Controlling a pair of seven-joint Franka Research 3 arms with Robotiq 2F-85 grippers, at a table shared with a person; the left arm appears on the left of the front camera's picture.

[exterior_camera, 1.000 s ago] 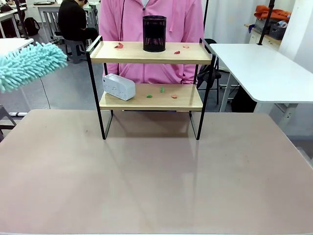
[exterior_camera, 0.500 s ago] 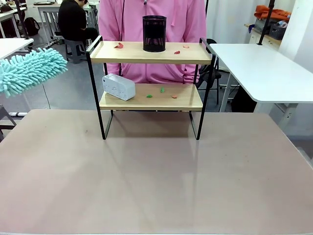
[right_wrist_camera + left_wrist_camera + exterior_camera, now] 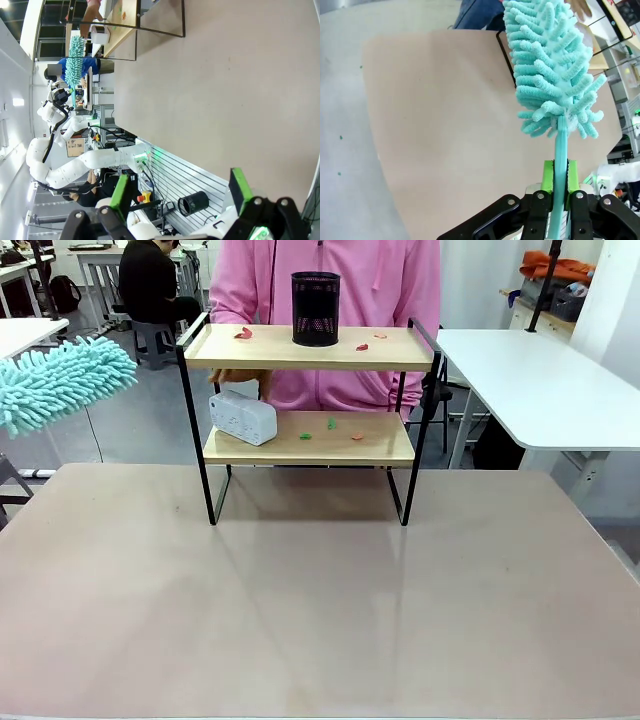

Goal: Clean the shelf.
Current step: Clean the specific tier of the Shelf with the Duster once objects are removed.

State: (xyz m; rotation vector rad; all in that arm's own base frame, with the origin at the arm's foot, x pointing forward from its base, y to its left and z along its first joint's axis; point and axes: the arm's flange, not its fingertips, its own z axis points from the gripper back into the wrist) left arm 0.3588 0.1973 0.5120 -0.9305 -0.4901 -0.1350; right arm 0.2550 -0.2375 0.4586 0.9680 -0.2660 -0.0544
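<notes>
The shelf (image 3: 270,350) stands at the far side of the surface (image 3: 320,590), with scraps (image 3: 243,333) on both boards. The left hand (image 3: 561,176) is clamped on a duster (image 3: 547,65) handle. The right hand (image 3: 180,190) gapes apart, empty. A broad sweep could topple the mesh cup (image 3: 316,308) or shove the white box (image 3: 243,417) off.

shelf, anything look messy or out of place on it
Yes: small red scraps litter the top board of the shelf either side of the black mesh cup, and green and red scraps lie on the lower board beside a white box set askew.
</notes>
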